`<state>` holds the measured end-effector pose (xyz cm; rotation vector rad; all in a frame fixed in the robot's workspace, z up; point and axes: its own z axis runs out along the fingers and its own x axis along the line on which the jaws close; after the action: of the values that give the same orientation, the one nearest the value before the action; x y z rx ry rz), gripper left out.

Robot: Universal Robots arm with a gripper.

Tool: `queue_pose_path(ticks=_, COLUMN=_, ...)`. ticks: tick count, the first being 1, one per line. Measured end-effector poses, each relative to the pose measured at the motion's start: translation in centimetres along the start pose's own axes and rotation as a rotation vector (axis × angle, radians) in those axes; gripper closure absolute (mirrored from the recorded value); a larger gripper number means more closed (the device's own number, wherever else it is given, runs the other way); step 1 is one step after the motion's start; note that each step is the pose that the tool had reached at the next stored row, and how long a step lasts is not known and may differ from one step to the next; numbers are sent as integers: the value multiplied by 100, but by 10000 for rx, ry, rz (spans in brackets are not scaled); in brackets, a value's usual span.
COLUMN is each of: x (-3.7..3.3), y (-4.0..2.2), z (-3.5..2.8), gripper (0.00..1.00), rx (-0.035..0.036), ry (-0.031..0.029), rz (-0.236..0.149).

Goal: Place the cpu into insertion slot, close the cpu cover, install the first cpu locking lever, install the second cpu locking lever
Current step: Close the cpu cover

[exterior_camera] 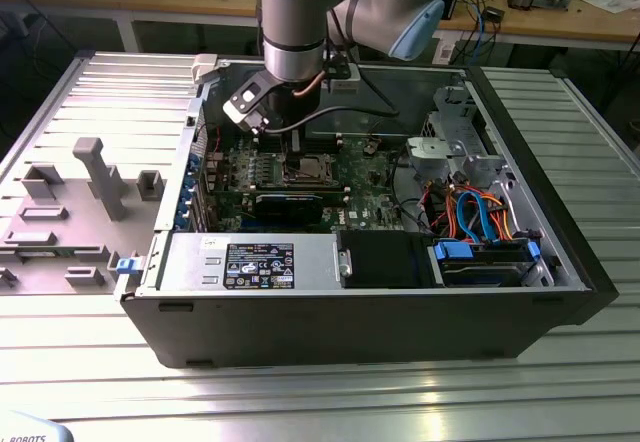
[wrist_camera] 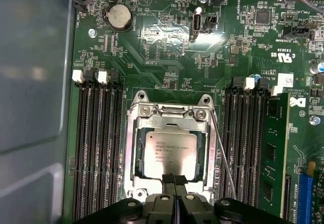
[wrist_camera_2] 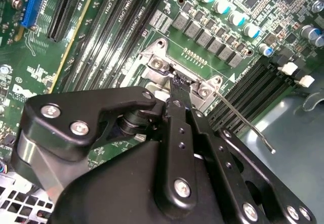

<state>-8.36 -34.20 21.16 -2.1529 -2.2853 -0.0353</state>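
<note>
The cpu (wrist_camera: 169,153), a dull silver square, lies flat in the insertion slot (wrist_camera: 144,111) on the green board. The cpu cover (wrist_camera: 132,153), a thin metal frame, lies down around it with the chip showing through its window. My gripper (wrist_camera: 174,180) is shut with nothing between its black fingers. Its tips rest at the cover's edge, on the side of the socket nearest the wrist. A thin locking lever (wrist_camera: 223,158) runs along one side of the socket; in the second wrist view this lever (wrist_camera_2: 240,115) sticks out past the gripper (wrist_camera_2: 177,84). In the exterior view the gripper (exterior_camera: 295,152) stands over the socket (exterior_camera: 305,170).
Long black memory slots (wrist_camera: 98,148) flank the socket, with a green memory module (wrist_camera: 273,153) on one side. A coin battery (wrist_camera: 120,16) sits further off, and the grey case wall (wrist_camera: 35,82) is close by. Inside the case are a power supply (exterior_camera: 250,262) and blue-cabled drive bays (exterior_camera: 480,217).
</note>
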Motion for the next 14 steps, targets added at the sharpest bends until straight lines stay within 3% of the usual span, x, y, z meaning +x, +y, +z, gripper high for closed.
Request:
queue_pose_path(ticks=8, x=-10, y=198, z=4, gripper=89, rx=1, ry=-2, rz=-3)
queue_pose_path(ticks=14, x=-11, y=216, z=5, gripper=89, rx=1, ry=-2, rz=-2)
